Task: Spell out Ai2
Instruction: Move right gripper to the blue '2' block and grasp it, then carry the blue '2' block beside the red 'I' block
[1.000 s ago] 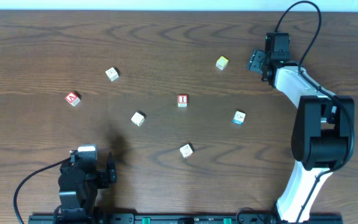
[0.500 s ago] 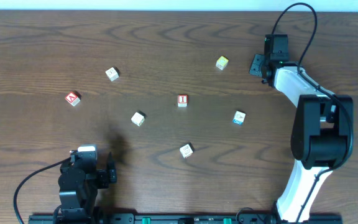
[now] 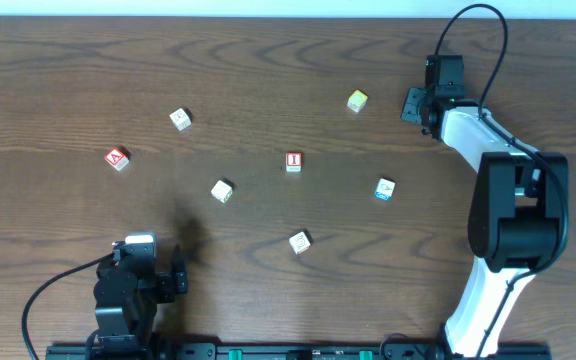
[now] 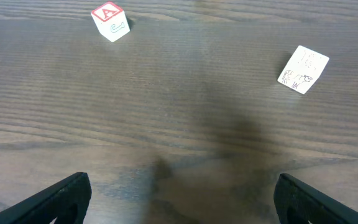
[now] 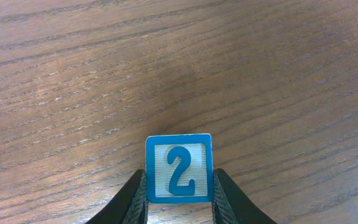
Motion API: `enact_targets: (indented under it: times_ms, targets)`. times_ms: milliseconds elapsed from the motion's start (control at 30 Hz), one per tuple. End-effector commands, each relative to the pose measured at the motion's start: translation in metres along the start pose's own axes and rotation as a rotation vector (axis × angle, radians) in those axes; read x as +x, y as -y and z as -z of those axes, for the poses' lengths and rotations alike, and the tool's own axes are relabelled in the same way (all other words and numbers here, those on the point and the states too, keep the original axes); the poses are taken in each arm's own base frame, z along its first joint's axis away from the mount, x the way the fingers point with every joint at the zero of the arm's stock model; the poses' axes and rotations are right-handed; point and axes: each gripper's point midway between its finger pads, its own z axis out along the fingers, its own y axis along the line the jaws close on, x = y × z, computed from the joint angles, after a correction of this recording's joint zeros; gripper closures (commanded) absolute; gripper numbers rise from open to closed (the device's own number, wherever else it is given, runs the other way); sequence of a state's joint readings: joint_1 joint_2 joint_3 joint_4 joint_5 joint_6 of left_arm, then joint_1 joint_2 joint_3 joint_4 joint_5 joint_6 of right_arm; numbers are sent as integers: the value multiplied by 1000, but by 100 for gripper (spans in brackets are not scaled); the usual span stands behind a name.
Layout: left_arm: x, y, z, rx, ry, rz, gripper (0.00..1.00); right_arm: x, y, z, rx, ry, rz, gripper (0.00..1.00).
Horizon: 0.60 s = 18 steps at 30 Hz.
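Dark wood counter [image 3: 268,60] is carrying scattered cube blocks. Right arm [image 3: 508,200] is reaching toward the far right side, and the right fingers [image 5: 131,198] are clamping the 2 block [image 5: 179,167] by its two sides, with the blue 2 facing the wrist camera (whether it is touching the wood or hanging just above it, cannot tell).

A block [image 3: 117,158] is sitting at the left with its red face up, well apart from the I block [image 3: 293,161] near the middle. Yellow block [image 3: 357,100] is lying near the right fingers. Blue block [image 3: 385,188] is sitting right of the I block. Three pale blocks are lying loose: one [image 3: 179,119] behind the A block, one [image 3: 222,190] between A and I, and one [image 3: 300,241] in front of the I block.

Left arm [image 3: 128,295] is sitting at the near left edge. Left fingers [image 4: 55,198] are spread wide apart and holding nothing (only the tips are showing in the wrist view), and the A block is sitting well ahead of them.
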State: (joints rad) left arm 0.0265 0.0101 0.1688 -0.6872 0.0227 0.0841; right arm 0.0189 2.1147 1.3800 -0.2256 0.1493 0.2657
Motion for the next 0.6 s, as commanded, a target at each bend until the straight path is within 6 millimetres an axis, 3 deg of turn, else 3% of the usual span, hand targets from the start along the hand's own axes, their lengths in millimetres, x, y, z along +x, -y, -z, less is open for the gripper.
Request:
enact_targets:
  times_ms: [0,133,233,300,400,467,567]
  targets:
    - [5,-2,-2,-9,-12,-11,5,3,0,-4,5,-10,25,73]
    - [5,-2,-2,-9,-12,-11,5,2,-8,0,-8,-4,34,81]
    - [5,-2,-2,-9,-12,-11,5,-10,-25,19,-38,37,52,93]
    - [5,-2,-2,-9,-13,-11,5,-25,-42,43,-71,87,66,99]
    - [5,-2,-2,-9,-13,-11,5,-40,-68,88,-124,150,94,99]
    - [5,-2,-2,-9,-13,-11,5,-40,-87,121,-163,165,126,99]
    - [5,-2,-2,-9,-13,-11,5,-22,-120,169,-228,148,156,99]
